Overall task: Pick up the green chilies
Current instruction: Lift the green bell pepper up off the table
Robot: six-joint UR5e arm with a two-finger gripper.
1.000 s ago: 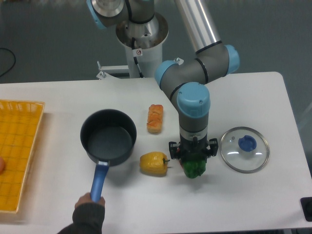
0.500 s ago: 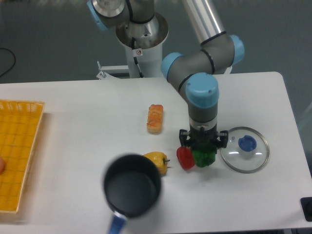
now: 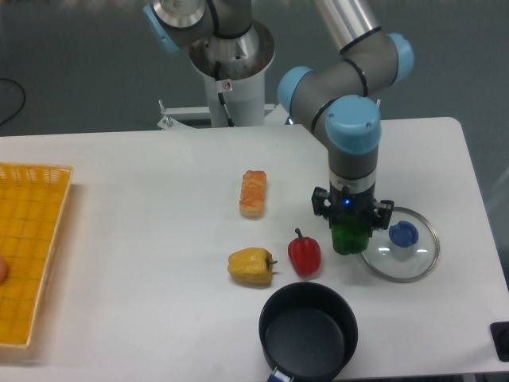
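Just left of the round glass lid with its blue knob, your two-finger gripper is clenching the glossy dark-green bell pepper, whose slick skin is risking a slip onto that lid.

— Where are the green chilies?
— It's one glossy dark-green bell pepper, blocky, clamped between the fingers, hanging by the glass lid's left rim, right of the red pepper.
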